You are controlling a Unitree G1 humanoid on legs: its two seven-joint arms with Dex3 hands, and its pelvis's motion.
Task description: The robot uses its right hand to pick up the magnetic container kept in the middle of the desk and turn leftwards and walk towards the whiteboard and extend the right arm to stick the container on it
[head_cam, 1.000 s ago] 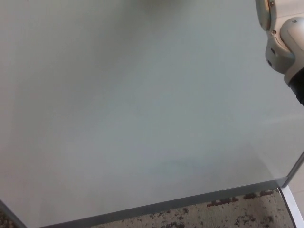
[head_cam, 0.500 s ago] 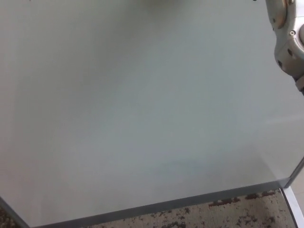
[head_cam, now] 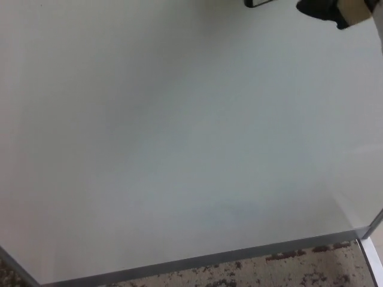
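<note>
Pale whiteboard, metal-framed, above speckled carpet; right robot hand top-edge, grip unclear.

The 1 head view looks down, close, at the whiteboard and carpet.

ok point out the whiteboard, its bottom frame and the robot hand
whiteboard (head_cam: pixel 167 137), head view, bare middle of the board
bottom frame (head_cam: pixel 203 261), head view, grey metal strip
right robot hand (head_cam: pixel 323 9), head view, dark fingers at top edge
</note>
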